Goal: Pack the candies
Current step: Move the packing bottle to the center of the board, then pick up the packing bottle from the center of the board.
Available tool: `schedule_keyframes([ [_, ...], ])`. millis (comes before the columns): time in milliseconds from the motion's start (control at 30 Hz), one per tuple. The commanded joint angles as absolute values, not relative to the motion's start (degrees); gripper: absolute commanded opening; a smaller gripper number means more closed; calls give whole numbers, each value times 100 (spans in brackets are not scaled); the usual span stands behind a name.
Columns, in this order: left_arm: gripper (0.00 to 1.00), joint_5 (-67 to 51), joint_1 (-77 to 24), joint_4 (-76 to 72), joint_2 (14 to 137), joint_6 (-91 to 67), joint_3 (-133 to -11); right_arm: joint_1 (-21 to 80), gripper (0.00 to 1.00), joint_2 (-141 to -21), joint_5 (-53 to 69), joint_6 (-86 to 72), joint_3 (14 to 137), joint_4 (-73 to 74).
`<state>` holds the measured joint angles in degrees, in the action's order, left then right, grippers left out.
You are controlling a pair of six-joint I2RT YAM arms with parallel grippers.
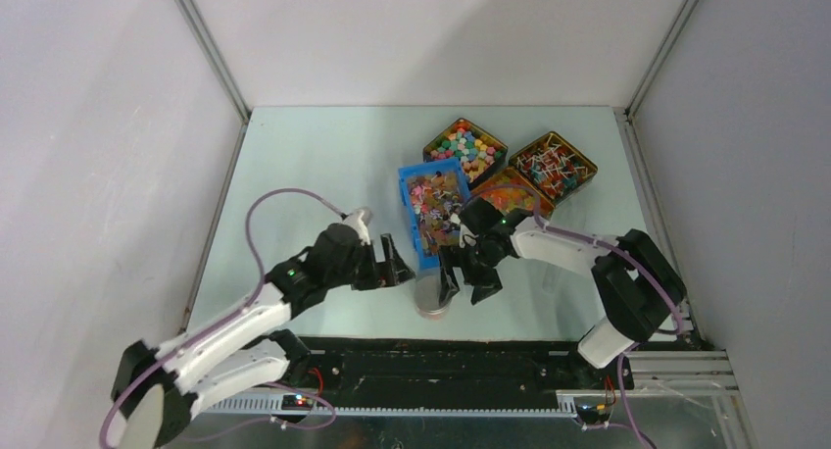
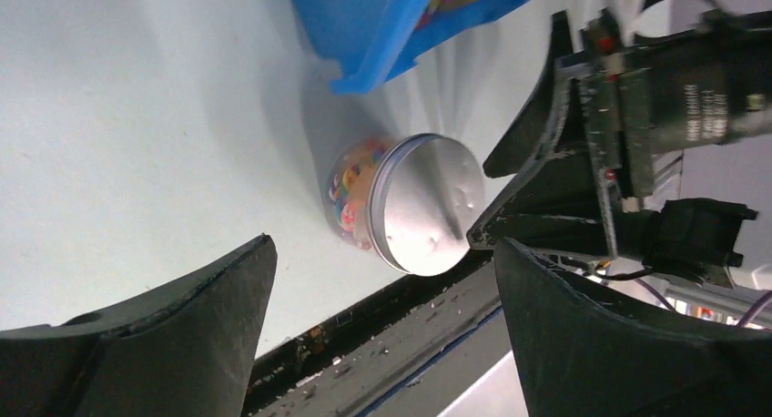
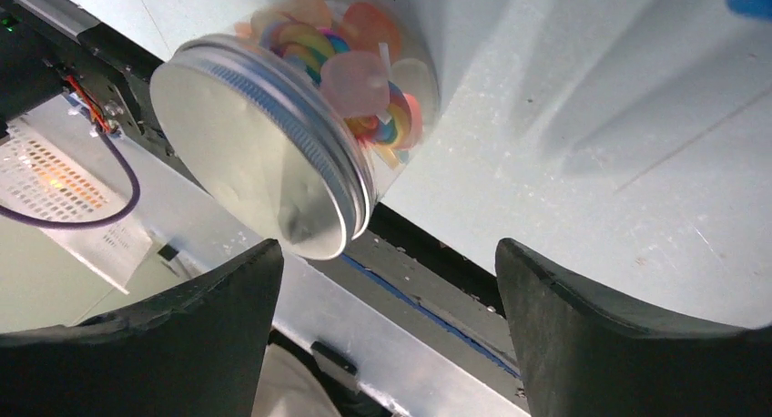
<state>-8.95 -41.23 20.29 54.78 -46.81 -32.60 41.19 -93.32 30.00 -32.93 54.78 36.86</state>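
Seen from above, a pale green bench [image 1: 314,174] carries a blue plastic rectangular bin [image 1: 407,212] near its middle. The bin holds the candies [image 1: 436,204], a heap of tiny wrapped sweets in mixed colours. Behind it to the right stand a dark square tin of pastel sweets [image 1: 466,123] and a dark square tin of white-stick lollipops [image 1: 551,133]. Near the front edge, just in front of the bin, is a clear round jar [image 1: 431,300] with a silver metal lid. The left hand [image 1: 397,263] sits just to the left of the jar with its jaws apart and nothing between them. The right hand [image 1: 466,280] hangs close over the jar's right side, its jaws also spread and holding nothing.

From the left wrist, both dark fingers [image 2: 182,344] stand wide apart at the bottom of the view. Beyond them the jar shows its silver metal lid [image 2: 423,203] toward the camera, and coloured sweets show through the clear wall [image 2: 353,185]. A corner of the blue bin [image 2: 382,25] fills the top of the view. The right hand's black fingers reach in from the right, with their tips at the lid's edge.

From the right wrist, the fingers [image 3: 637,344] are likewise spread. The jar lies beyond the left one, its threaded lid [image 3: 246,162] closed over flat round sweets [image 3: 364,71], some rainbow-striped. I cannot tell whether either finger touches it.
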Motion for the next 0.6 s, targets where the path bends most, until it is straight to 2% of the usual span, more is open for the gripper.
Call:
schedule_keyframes([
  [0,96,-61,-4129,2000,4435,-3908,-2972,4161,91,-8771,2486,-3063,5458,3886],
  [100,99,-76,-4126,1548,3567,-3556,-2690,4097,96,-8512,2416,-3036,5458,3957],
  [333,100,-298,-4130,546,2028,-2365,-1668,3893,98,-8671,2672,-3101,5519,3749],
  [567,100,-1162,-4162,-686,1811,-1712,-707,3901,94,-9281,2782,-3189,5808,3514],
])
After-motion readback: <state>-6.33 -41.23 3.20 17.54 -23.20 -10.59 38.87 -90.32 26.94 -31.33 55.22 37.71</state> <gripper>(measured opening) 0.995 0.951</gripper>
